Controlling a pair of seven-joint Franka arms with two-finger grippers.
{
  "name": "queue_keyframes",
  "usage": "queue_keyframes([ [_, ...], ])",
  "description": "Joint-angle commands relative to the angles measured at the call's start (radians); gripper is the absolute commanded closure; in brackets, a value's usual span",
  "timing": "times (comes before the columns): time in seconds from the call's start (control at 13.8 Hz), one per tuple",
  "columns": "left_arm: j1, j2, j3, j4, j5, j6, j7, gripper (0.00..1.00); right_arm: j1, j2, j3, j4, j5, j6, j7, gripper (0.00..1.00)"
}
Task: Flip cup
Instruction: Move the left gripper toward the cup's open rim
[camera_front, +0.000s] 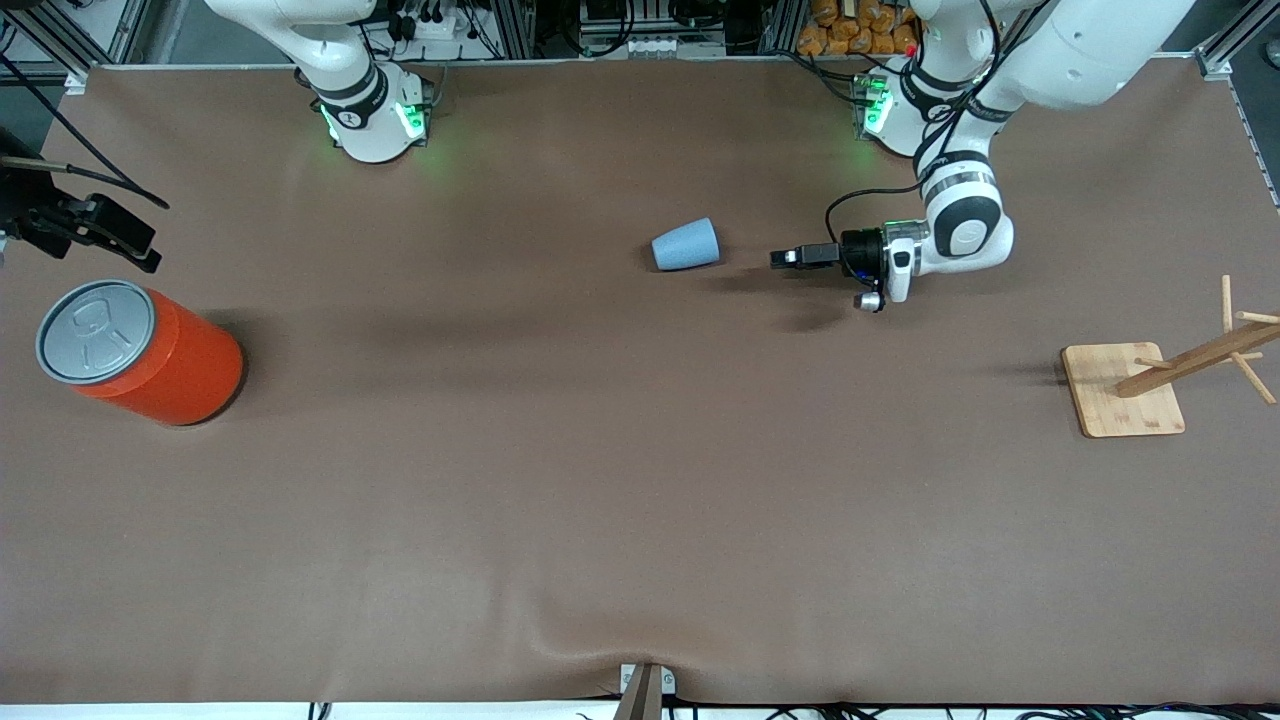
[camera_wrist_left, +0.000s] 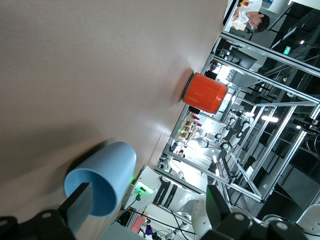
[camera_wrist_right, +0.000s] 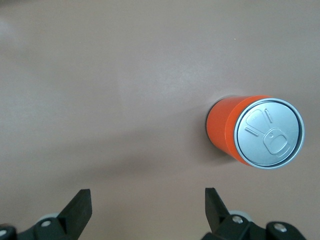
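In the front view we see the cup (camera_front: 686, 245) lying on its side on the brown table (camera_front: 600, 480), its wider mouth pointing at 3 o'clock toward the left arm's end. At 3 o'clock from the cup, the left gripper (camera_front: 781, 258) hovers low over the table, turned level, its tips aimed at the cup's mouth and just short of it; we make out no contact. At 9 o'clock, toward the right arm's end, the orange can (camera_front: 140, 352) stands with its grey lid up. The right gripper (camera_front: 105, 240) waits in the air at 12 o'clock from that can. At 3 o'clock, near the table's edge, a wooden rack (camera_front: 1125, 390) rests on its square base.

Over to the left wrist view: the cup (camera_wrist_left: 102, 184) fills the foreground, blue mouth facing us, and 1 of the left gripper's 2 fingers (camera_wrist_left: 80, 202) overlaps its rim. The fingers stand spread wide, holding nothing. The can (camera_wrist_left: 205, 93) sits well apart from the cup.

In the right wrist view, the 2 fingers (camera_wrist_right: 80, 210) of the right gripper are spread wide too, with bare table between them. The can (camera_wrist_right: 255, 131) stands at 1 o'clock from them.
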Motion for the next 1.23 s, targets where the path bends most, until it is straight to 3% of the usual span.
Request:
queue_keyframes([
  [0.0,-0.008,0.004,-0.019,0.008,-0.063,0.009,0.016,0.0,-0.019,-0.013,0.011,-0.001,0.004,-0.013,-0.014,0.0],
  [1.16,-0.023,-0.022,-0.169,-0.05,-0.238,0.132,0.025,0.0,-0.03,-0.013,0.011,-0.003,0.004,-0.035,-0.016,0.0],
])
